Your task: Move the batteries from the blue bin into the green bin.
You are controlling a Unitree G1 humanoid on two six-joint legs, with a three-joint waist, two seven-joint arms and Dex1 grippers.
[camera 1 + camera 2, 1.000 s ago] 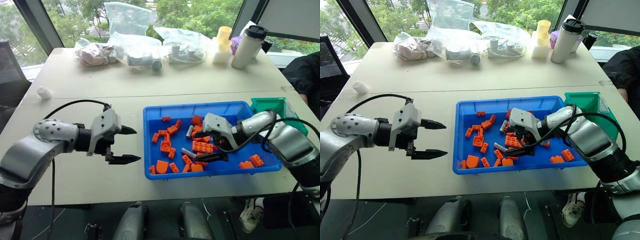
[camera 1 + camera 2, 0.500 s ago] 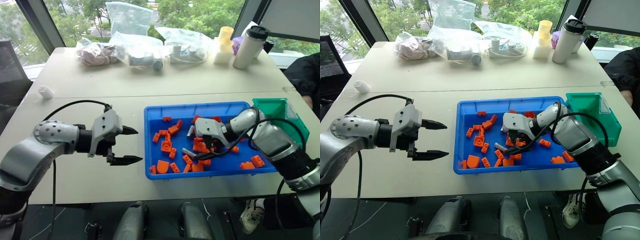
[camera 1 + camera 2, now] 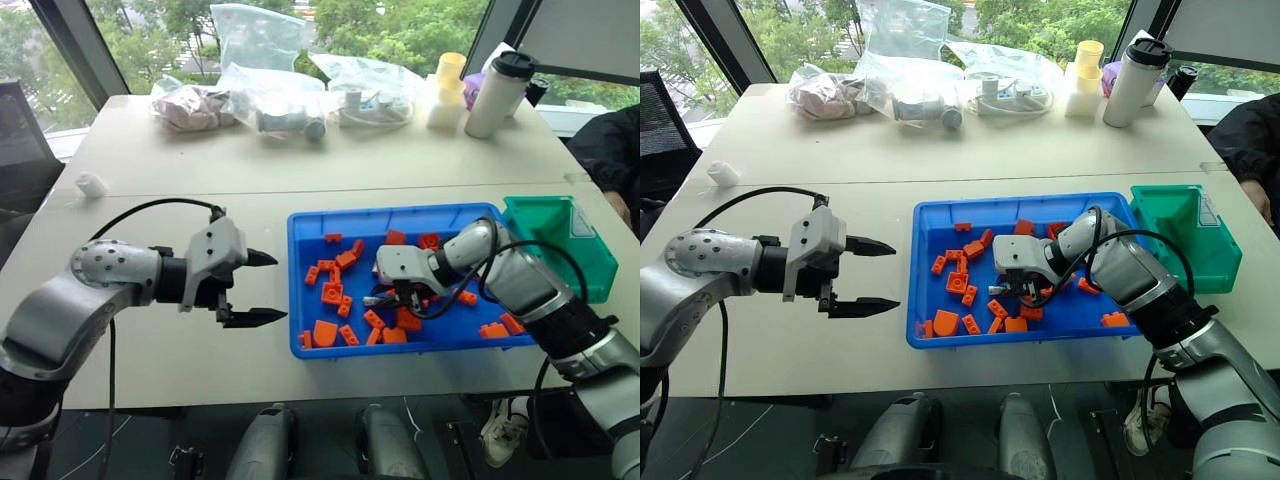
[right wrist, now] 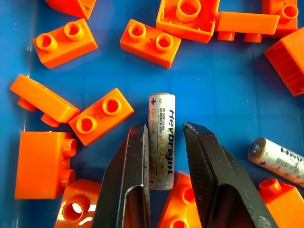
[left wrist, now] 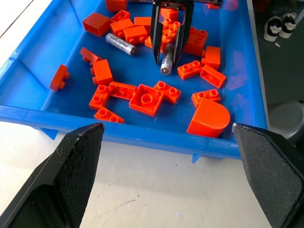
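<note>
The blue bin (image 3: 295, 262) lies on the table with many orange bricks and three batteries in it. One battery (image 4: 161, 142) lies flat on the bin floor between the fingers of my right gripper (image 4: 164, 128), which has closed in on it; a thin strip of blue still shows beside one finger. A second battery (image 4: 278, 159) lies loose close by, also seen from the left wrist (image 5: 120, 44). The green bin (image 3: 560, 245) stands against the blue bin's right end. My left gripper (image 3: 275, 288) hovers open over the table, left of the blue bin.
Clear plastic bags (image 3: 270, 95), a white tumbler (image 3: 495, 90) and pale cups (image 3: 445, 90) line the table's far edge. A small white object (image 3: 90, 183) lies at the far left. A person's dark sleeve (image 3: 610, 150) shows at the right.
My right gripper has shifted left inside the blue bin and sunk a little, and its jaws have gone from wide open to closed around a battery. The left arm has kept still.
</note>
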